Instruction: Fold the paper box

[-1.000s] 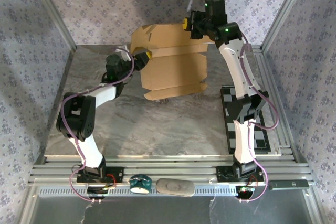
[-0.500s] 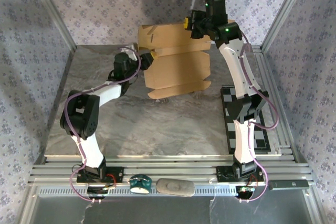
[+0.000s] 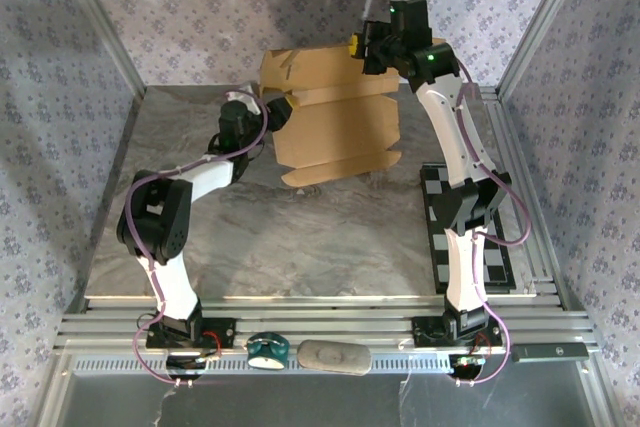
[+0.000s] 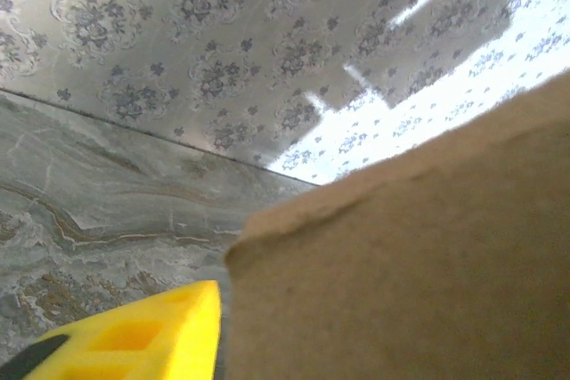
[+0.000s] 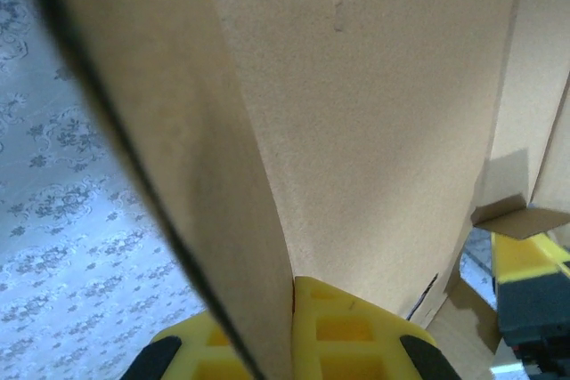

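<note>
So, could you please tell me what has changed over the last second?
The left gripper swung right along with its forearm, and the paper box shifted slightly right with it. The right gripper stayed put, its fingers clamped on the box's top edge; the checkered board did not move.

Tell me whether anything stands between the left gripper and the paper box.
Nothing visible does. The left gripper sits at the left edge of the paper box; in the left wrist view one of its yellow fingers lies right beside the cardboard, nothing between.

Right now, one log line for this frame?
box: raised, partly folded | right gripper: shut on its top edge | left gripper: at its left edge, grip unclear
</note>
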